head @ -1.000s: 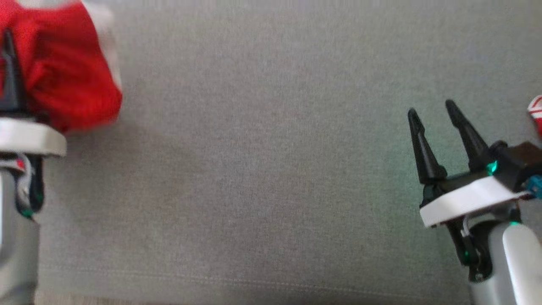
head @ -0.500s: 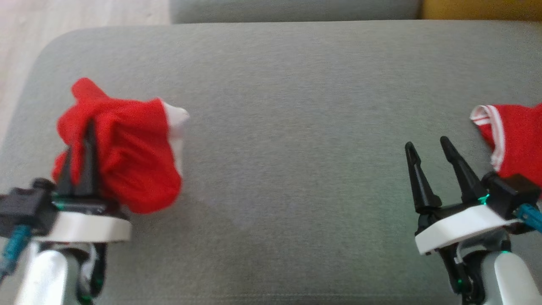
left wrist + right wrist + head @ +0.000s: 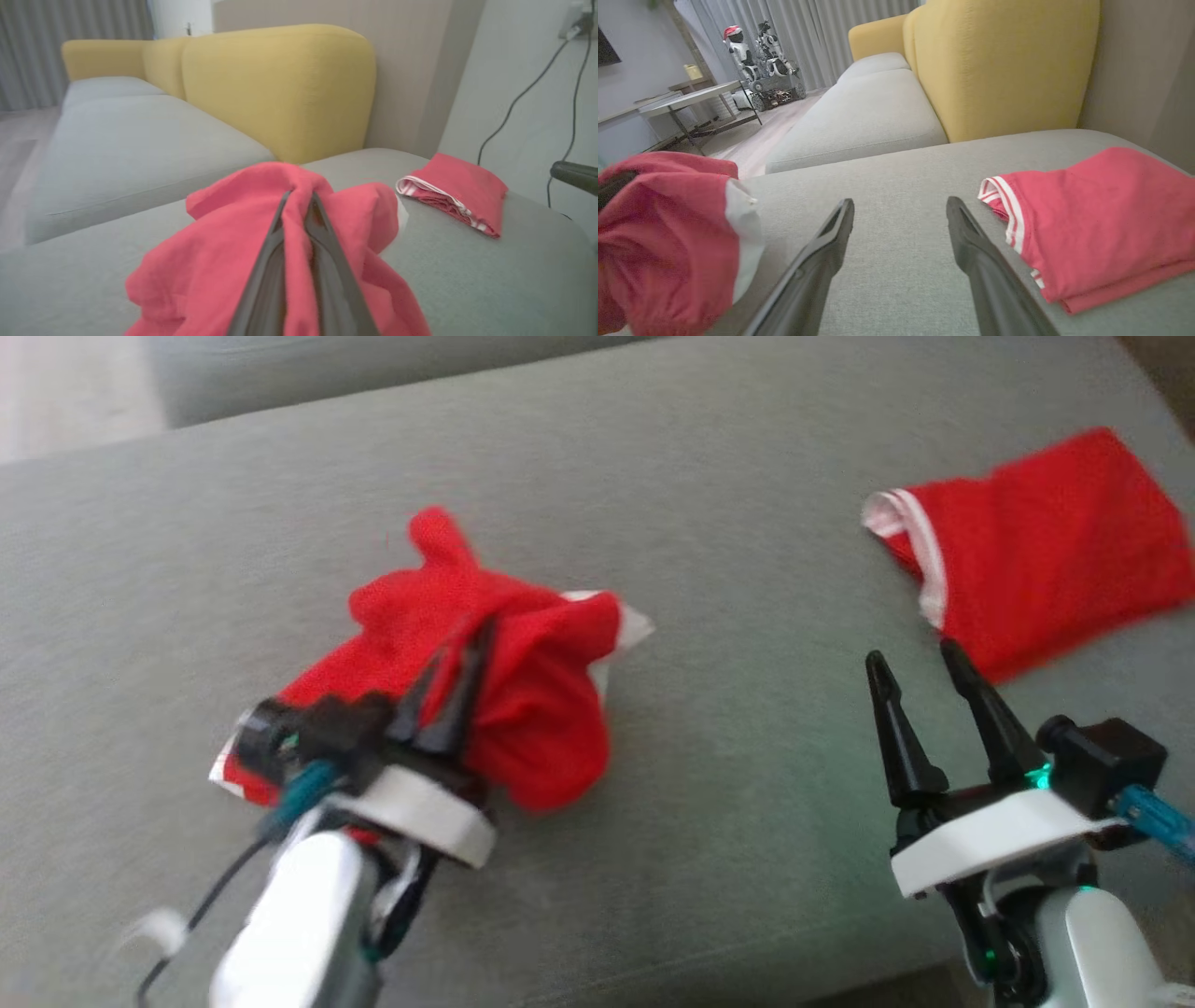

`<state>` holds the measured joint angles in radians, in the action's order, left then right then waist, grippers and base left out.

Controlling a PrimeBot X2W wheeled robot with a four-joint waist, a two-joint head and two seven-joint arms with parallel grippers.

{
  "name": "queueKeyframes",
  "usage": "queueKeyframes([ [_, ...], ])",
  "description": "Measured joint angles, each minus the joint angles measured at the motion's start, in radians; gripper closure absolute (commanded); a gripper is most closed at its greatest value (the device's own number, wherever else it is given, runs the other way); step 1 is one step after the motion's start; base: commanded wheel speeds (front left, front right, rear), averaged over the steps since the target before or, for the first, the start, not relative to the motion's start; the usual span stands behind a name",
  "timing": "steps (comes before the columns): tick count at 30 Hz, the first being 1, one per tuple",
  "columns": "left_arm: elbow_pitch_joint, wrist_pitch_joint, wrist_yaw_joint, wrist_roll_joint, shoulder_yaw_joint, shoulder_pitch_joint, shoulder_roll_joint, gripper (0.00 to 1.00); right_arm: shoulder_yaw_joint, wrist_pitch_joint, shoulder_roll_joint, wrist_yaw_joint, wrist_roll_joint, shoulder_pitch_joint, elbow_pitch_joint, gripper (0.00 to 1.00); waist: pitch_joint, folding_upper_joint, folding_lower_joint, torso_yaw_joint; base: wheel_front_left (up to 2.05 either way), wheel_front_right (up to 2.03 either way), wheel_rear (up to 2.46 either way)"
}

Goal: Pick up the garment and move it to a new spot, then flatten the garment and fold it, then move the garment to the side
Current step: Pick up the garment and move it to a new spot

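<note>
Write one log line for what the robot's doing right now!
left gripper: shut on crumpled red garment | right gripper: open, empty | folded red garment: lying on grey cushion

The left gripper [image 3: 464, 649] has its two dark fingers pressed together, pinching a fold of the red garment [image 3: 541, 747]. Its pale forearm [image 3: 289, 924] slants up from the near edge of the seat cushion [image 3: 747, 803]. The right gripper [image 3: 913, 653] hovers near the cushion's near right corner, fingers spread wide, holding nothing.
</note>
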<state>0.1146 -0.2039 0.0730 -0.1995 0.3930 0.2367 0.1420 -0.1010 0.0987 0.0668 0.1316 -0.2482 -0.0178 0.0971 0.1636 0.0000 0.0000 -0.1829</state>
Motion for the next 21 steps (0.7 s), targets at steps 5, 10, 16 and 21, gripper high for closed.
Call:
queueKeyframes([
  [5, 0.151, -0.001, 0.032, 0.021, 0.089, 0.103, -0.036, 1.0, -0.009, -0.024, -0.007, 0.0, -0.021, -0.024, -0.025, 0.0, 0.033, 0.0, 0.0, -0.088, 0.0, 0.0, 0.0],
  [10, 0.301, -0.005, 0.043, 0.02, 0.139, 0.189, -0.052, 1.0, -0.01, -0.047, -0.011, 0.0, -0.033, -0.031, -0.057, 0.0, 0.071, 0.0, 0.0, -0.146, 0.0, 0.0, 0.0],
  [16, 0.371, -0.037, 0.046, -0.025, 0.142, 0.207, -0.071, 0.0, 0.001, -0.063, -0.015, 0.0, -0.032, -0.035, -0.075, 0.0, 0.071, 0.0, 0.0, -0.131, 0.0, 0.0, 0.0],
  [21, 0.281, -0.046, 0.012, -0.043, 0.109, 0.188, -0.083, 0.0, 0.011, -0.063, -0.017, 0.0, -0.028, -0.034, -0.072, 0.0, 0.046, 0.0, 0.0, -0.075, 0.0, 0.0, 0.0],
])
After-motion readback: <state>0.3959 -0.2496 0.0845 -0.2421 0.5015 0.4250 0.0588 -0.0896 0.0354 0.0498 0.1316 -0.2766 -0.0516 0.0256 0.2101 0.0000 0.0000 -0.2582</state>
